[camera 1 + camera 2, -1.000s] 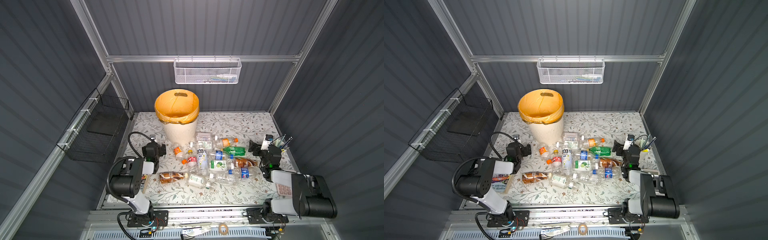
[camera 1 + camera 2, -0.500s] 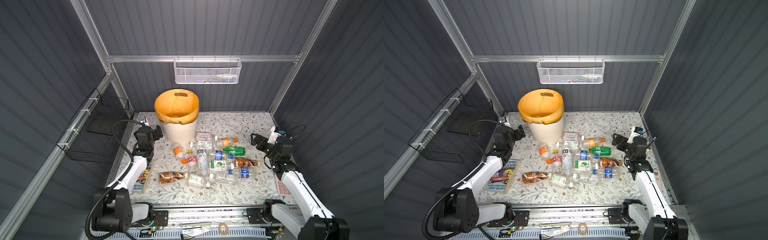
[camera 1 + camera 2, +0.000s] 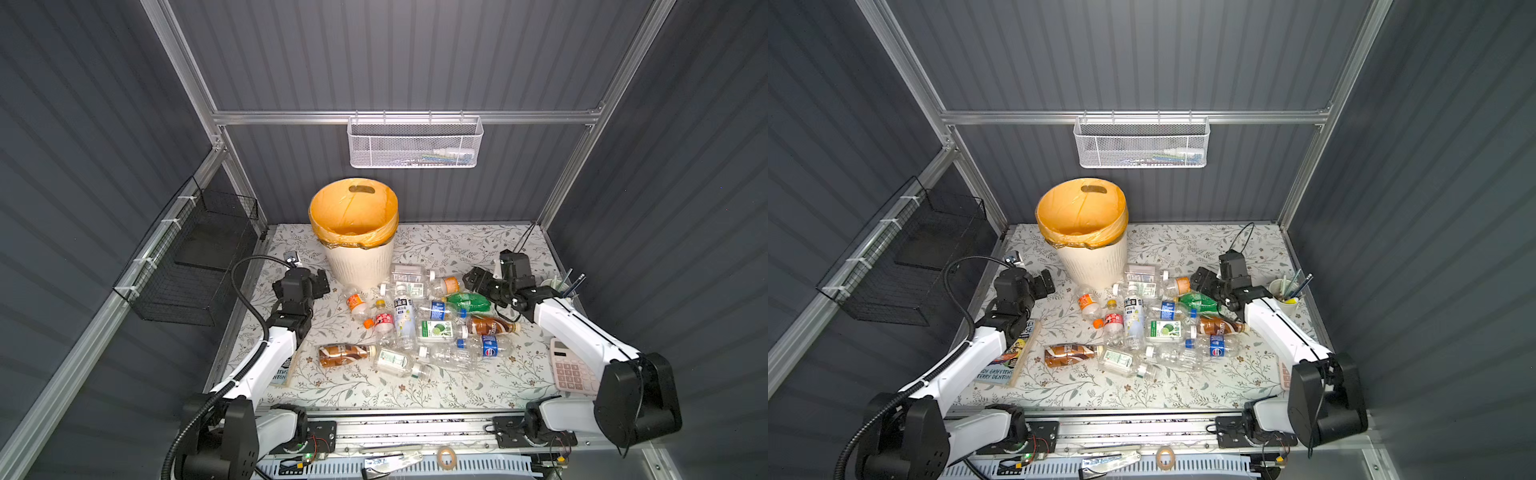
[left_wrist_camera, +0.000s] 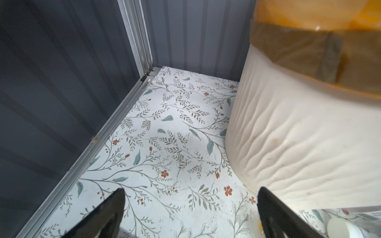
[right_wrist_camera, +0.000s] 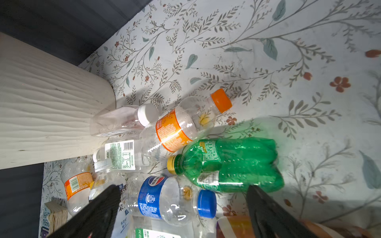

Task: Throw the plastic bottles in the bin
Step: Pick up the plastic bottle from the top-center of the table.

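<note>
Several plastic bottles point(image 3: 415, 328) lie in a heap on the floral mat in front of the bin point(image 3: 353, 232), a cream ribbed bucket lined with an orange bag, seen in both top views point(image 3: 1081, 232). My right gripper point(image 3: 473, 280) hovers open at the heap's right edge. In the right wrist view it point(image 5: 182, 188) is above a clear blue-labelled bottle point(image 5: 156, 197), with a green bottle point(image 5: 233, 162) and an orange-labelled bottle point(image 5: 177, 129) just beyond. My left gripper point(image 3: 321, 284) is open and empty left of the bin's base point(image 4: 288, 134), over bare mat.
A white mesh basket point(image 3: 413, 143) hangs on the back wall and a black wire basket point(image 3: 195, 266) on the left wall. A book point(image 3: 1009, 357) lies under the left arm. A pink calculator point(image 3: 571, 370) and a cup of pens point(image 3: 1285, 293) sit at the right.
Both arms have changed pose above the table. The right gripper has come left over the heap's edge. The left gripper has risen beside the bin's base.
</note>
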You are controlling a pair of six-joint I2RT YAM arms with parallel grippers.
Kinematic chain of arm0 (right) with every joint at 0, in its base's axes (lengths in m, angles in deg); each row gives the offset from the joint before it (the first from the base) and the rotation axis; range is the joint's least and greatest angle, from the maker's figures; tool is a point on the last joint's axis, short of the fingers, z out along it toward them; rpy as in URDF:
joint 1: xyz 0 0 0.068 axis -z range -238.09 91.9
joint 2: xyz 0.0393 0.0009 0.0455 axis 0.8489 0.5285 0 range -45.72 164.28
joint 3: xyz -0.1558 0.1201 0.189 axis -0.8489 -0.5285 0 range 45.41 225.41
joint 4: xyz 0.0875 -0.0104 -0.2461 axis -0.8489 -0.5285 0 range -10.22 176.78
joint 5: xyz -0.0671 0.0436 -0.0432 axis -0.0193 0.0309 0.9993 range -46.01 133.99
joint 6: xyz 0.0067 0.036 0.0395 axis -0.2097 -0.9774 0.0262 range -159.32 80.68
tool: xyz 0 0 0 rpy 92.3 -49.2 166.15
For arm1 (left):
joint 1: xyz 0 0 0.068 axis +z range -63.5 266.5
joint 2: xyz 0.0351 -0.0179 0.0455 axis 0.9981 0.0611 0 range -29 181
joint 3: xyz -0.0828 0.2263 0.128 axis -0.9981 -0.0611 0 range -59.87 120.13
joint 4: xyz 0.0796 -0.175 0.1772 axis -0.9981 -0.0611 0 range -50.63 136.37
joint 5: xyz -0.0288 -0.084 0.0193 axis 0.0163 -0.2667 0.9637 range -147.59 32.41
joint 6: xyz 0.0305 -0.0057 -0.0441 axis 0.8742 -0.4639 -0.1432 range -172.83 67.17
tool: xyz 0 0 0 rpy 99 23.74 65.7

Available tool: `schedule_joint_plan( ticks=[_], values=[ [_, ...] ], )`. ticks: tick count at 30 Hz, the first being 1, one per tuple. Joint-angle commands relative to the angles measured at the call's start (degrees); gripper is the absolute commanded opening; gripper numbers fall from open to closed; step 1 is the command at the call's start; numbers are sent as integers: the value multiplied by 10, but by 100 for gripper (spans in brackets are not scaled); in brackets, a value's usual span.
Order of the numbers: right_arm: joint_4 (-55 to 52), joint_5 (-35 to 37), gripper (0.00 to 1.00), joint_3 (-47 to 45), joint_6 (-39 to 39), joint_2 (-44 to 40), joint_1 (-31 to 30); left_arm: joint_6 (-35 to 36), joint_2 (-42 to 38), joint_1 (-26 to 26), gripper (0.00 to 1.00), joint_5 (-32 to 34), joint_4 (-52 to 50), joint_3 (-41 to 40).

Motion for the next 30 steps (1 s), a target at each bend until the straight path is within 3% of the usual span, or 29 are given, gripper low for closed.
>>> schedule_joint_plan(
  ticks=[1, 7, 30],
  values=[
    [-21, 17, 94, 29, -27, 28, -18, -10, 3, -1, 100, 6, -5, -8],
    [-29, 17, 88, 65, -39, 82, -24, -4, 6, -1, 100, 8, -3, -14],
    [-70, 2, 82, 168, -59, 232, -39, -8, 28, -1, 100, 10, 12, -29]
  ],
)
